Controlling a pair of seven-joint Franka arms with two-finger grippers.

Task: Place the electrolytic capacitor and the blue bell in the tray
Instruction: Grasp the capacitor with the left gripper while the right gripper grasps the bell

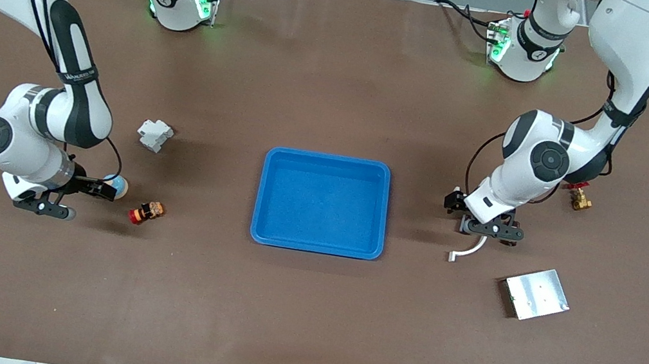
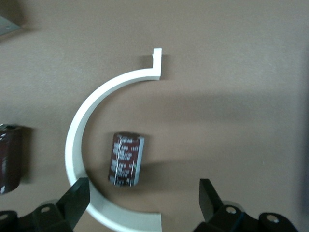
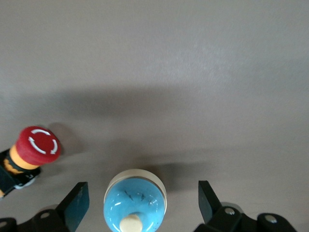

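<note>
The blue tray (image 1: 327, 166) lies in the middle of the table. In the left wrist view the electrolytic capacitor (image 2: 126, 158), a dark maroon cylinder, lies on its side inside the curve of a white arc-shaped part (image 2: 77, 140). My left gripper (image 2: 143, 200) hangs open over it, touching nothing; in the front view this gripper (image 1: 489, 231) hides the capacitor. The blue bell (image 3: 135, 203) with a cream knob and white base stands below the open fingers of my right gripper (image 3: 142, 203), apart from both. The bell (image 1: 117, 185) sits toward the right arm's end, by that gripper (image 1: 75, 199).
A red stop button (image 1: 147, 212) lies beside the bell, with a white block (image 1: 154, 134) farther from the camera. A silver plate (image 1: 536, 294) and a brass fitting (image 1: 579, 198) lie toward the left arm's end. Another dark cylinder (image 2: 8, 157) lies beside the white arc.
</note>
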